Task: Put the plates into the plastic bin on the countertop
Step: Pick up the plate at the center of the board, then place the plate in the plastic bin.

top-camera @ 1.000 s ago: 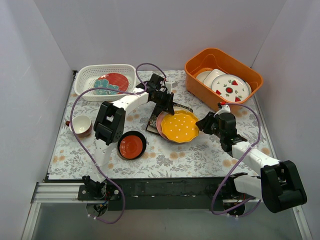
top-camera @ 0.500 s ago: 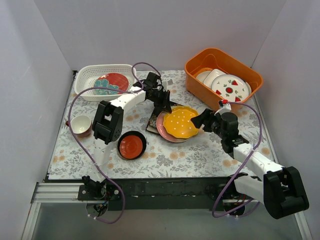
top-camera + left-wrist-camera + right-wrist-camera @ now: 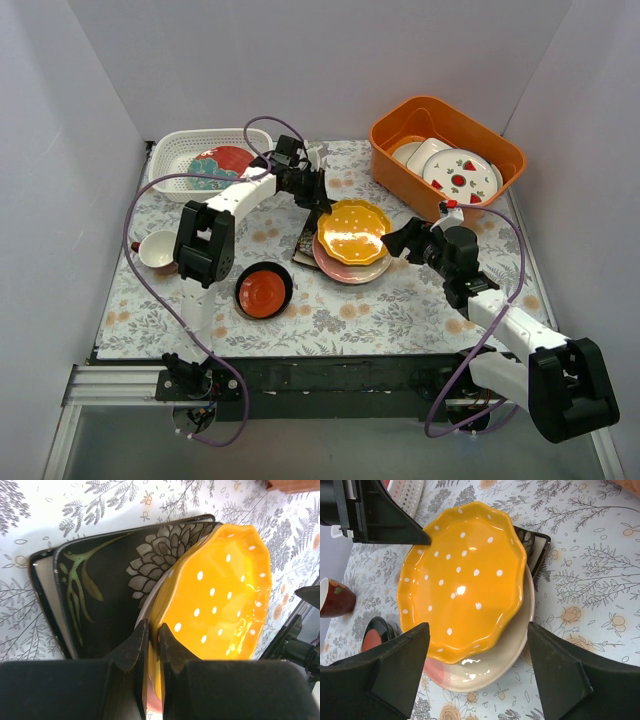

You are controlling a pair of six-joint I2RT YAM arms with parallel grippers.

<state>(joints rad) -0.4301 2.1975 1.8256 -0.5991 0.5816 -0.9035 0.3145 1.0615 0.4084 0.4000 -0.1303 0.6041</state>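
My left gripper (image 3: 318, 200) is shut on the rim of the yellow scalloped dotted plate (image 3: 353, 231), holding it just above the pink round plate (image 3: 345, 266); its jaws pinch the rim in the left wrist view (image 3: 152, 632). The dark floral square plate (image 3: 105, 590) lies under them. My right gripper (image 3: 398, 240) is open and empty beside the yellow plate (image 3: 462, 577). The white perforated bin (image 3: 190, 150) at the back left holds the teal-and-red plate (image 3: 222, 165). A small red dish (image 3: 264, 291) sits on the fern-printed countertop (image 3: 400, 300).
An orange tub (image 3: 445, 150) at the back right holds white strawberry plates (image 3: 460, 175). A small cup (image 3: 160, 250) stands at the left. Purple cables loop over the left arm.
My left gripper has lifted the yellow plate and carried it back and left. My right gripper has let go of it and opened, staying to its right.
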